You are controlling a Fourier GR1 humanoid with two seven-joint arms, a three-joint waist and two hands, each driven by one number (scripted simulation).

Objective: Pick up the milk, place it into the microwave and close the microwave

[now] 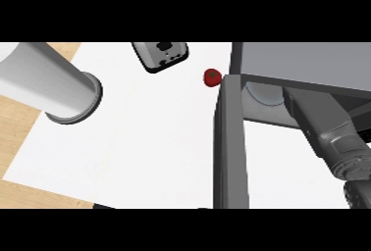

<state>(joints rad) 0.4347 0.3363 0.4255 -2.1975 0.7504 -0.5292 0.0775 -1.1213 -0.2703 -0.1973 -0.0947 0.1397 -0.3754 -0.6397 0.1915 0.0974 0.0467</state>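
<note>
At lower right, the dark grey right forearm (339, 149) extended past the open dark grey slab door (230, 147) into the grey box microwave (304, 61), above its round glass turntable (259, 94). The right hand was hidden under the roof, so its grip could not be told. The milk was unseen, presumably inside for placement. A small red rounded item (211, 77) lay just beyond the door.

Nothing here can be read: no text, label, brand, number or sign. The small black-and-silver appliance (161, 56) on the white counter has a few dark marks on its face, but they form no letters or figures. The grey microwave (304, 61) and its open door (230, 147) show only plain surfaces.
</note>
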